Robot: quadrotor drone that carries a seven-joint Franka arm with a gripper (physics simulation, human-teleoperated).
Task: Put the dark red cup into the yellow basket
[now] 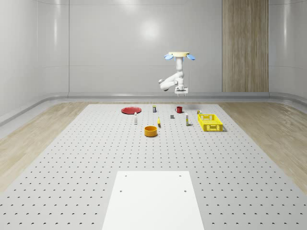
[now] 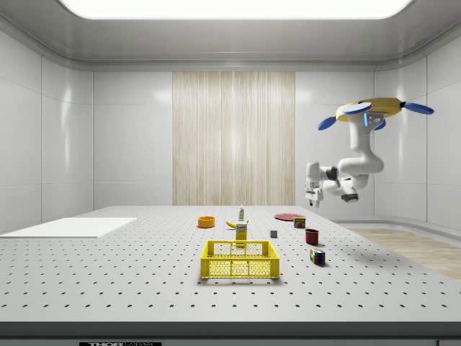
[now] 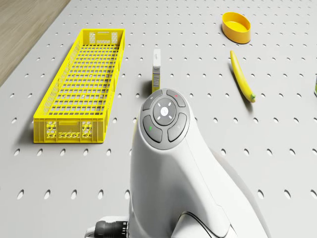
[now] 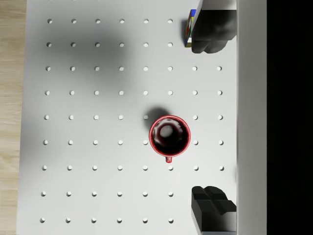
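The dark red cup (image 1: 179,109) (image 2: 312,236) stands upright on the perforated table, and the wrist view looks straight down into the cup (image 4: 169,135). My gripper (image 1: 181,91) (image 2: 311,198) (image 4: 211,120) hangs well above the cup, open and holding nothing, with dark fingertips (image 4: 211,208) wide apart. In the wrist view the cup lies slightly off the line between the fingers. The drone (image 1: 179,55) (image 2: 374,109) hovers high over the far part of the table, above the cup. The yellow basket (image 1: 211,128) (image 2: 240,268) (image 3: 69,131) sits empty, nearer the camera and to the whole-scene view's right of the cup.
An orange bowl (image 1: 151,131) (image 3: 236,27), a banana (image 1: 159,122) (image 3: 241,77), a small carton (image 3: 156,69), a red plate (image 1: 131,110) and a grey cube (image 1: 172,116) lie around. A colour cube (image 2: 317,256) (image 4: 190,27) sits near the cup. A white pad (image 1: 153,199) lies at the front.
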